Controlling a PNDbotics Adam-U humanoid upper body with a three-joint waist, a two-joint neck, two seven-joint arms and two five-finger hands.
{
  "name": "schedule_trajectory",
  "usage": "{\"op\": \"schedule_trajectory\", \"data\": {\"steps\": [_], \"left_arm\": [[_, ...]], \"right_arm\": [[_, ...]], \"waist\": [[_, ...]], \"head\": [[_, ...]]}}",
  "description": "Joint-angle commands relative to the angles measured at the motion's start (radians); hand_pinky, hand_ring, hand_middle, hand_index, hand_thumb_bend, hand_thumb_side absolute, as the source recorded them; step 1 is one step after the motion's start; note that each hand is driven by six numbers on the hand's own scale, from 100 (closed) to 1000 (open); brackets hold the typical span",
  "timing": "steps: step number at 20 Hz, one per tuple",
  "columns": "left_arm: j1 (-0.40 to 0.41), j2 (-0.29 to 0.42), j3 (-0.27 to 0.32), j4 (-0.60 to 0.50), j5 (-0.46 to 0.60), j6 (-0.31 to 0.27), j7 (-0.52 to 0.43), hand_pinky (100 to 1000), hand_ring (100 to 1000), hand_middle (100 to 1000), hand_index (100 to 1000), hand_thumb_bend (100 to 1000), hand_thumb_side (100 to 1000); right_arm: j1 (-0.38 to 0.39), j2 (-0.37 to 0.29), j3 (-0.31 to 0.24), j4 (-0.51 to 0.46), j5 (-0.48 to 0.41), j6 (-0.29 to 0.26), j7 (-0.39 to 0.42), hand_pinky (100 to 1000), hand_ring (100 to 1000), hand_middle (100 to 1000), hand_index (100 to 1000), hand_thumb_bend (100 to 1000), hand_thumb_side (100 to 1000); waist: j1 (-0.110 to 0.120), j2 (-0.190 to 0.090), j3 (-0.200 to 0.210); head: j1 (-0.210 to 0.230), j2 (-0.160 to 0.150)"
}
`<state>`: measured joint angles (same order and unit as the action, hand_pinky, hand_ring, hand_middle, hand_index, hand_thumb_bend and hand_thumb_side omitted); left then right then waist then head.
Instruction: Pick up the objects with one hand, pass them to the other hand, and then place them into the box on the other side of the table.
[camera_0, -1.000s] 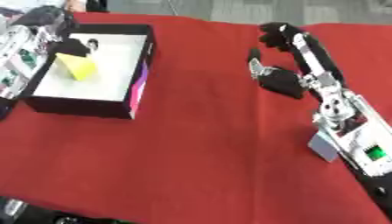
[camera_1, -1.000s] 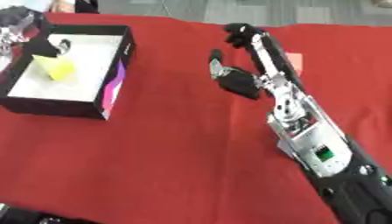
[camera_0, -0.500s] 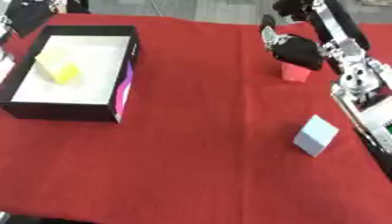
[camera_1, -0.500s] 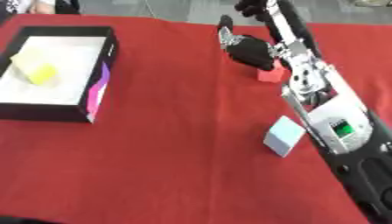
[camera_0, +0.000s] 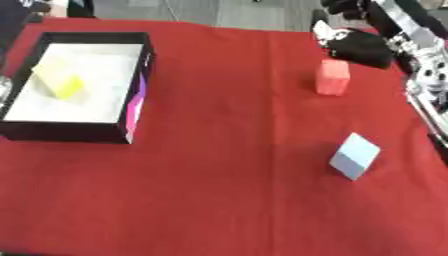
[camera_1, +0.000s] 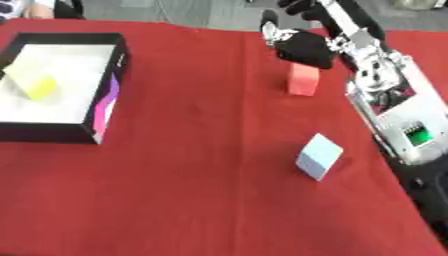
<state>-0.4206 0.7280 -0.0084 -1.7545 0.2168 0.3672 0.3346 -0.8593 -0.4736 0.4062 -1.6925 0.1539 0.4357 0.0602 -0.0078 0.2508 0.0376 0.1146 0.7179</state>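
**Right hand hangs over the red block**

The fingers (camera_1: 282, 36) of the right hand (camera_1: 306, 46) curl downward just behind the red block (camera_1: 303, 80), and they hold nothing; they are well above the block's top. A second ago this hand was on the right of the view and partly hid the block. Now the hand has risen and sits near the top edge, with the block standing upright in plain sight on the table (camera_1: 201, 190). That shift belongs to the hand, not to the things.

Nearer than the red block, well apart from it, lies the pale blue block (camera_1: 318, 156), turned at an angle. Far to the left of the red block sits the box (camera_0: 131, 107), with a yellow block (camera_0: 58, 80) already inside. So one item looks delivered, two are waiting, and the red one seems next for pickup.

The left arm shows only in part, at the left edge. The right forearm is cut off at the right edge, and the box's left wall runs out of frame.
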Motion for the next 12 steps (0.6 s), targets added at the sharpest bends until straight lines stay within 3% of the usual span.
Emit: {"op": "schedule_trajectory", "data": {"steps": [1, 7, 12], "left_arm": [[0.002, 0.012, 0.022, -0.023, 0.039, -0.006, 0.028, 803, 748, 679, 713, 100, 865], [0.019, 0.029, 0.010, -0.027, 0.040, 0.011, 0.027, 805, 752, 682, 713, 100, 873], [0.015, 0.033, -0.001, -0.024, 0.029, 0.030, 0.009, 805, 753, 680, 710, 100, 878]], "right_arm": [[-0.036, -0.099, 0.021, 0.017, -0.016, 0.026, 0.051, 909, 865, 797, 888, 140, 457], [-0.072, -0.259, 0.081, -0.012, -0.072, 0.123, 0.152, 917, 874, 809, 900, 184, 558], [-0.104, -0.343, 0.124, -0.012, -0.148, 0.169, 0.236, 924, 882, 817, 902, 205, 658]], "waist": [[-0.012, -0.005, 0.001], [-0.024, -0.007, -0.005], [-0.028, -0.006, -0.003]], "head": [[-0.004, -0.005], [-0.001, 0.007], [-0.006, 0.030]]}}
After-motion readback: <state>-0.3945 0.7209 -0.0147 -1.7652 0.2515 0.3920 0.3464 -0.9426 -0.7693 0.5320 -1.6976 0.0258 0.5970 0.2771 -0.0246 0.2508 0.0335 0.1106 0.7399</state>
